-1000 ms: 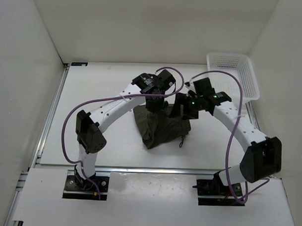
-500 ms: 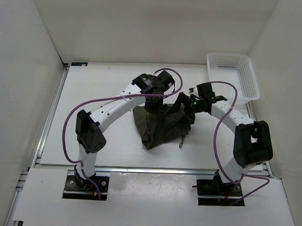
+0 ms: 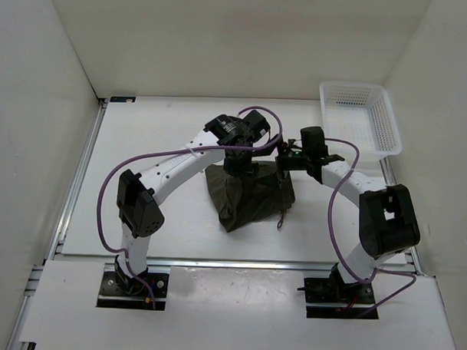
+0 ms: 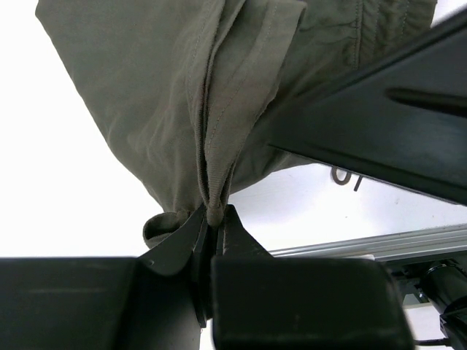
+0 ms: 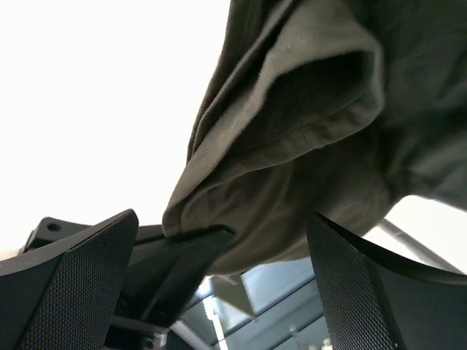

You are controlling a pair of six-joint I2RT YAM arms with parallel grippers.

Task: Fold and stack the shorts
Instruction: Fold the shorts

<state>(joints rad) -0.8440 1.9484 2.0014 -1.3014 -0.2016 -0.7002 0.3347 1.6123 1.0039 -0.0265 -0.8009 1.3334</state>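
**Fig.** Top, L-wrist & R-wrist views.

We see the pair of dark olive-green soft fabric shorts (image 3: 252,197) bunched in a crumpled heap on the white table top (image 3: 158,134). The heap lies left of the white plastic mesh basket (image 3: 392,119), nearer the arm bases than the basket is, & well apart from it. A thin drawstring (image 3: 280,217) trails off the heap's basket-side edge onto the table.

The L gripper (image 3: 238,164) sits on the heap's far edge, on the part further from the basket. In the L-wrist view we find a stitched fold of the shorts (image 4: 182,95) pinched at the L gripper (image 4: 211,219). Its black fingers (image 4: 175,244) are clamped together on the cloth, which fans out beyond the tips.

The R gripper (image 3: 284,160) is at the heap's corner closest to the basket. In the R-wrist view its two mesh-textured pads (image 5: 73,277) stand wide apart. A rolled edge of the shorts (image 5: 306,124) hangs across the R gripper (image 5: 222,219), in the gap betw. the pads. We cannot tell whether the cloth touches either pad.

Purple cables (image 3: 110,178) loop over both white arms.
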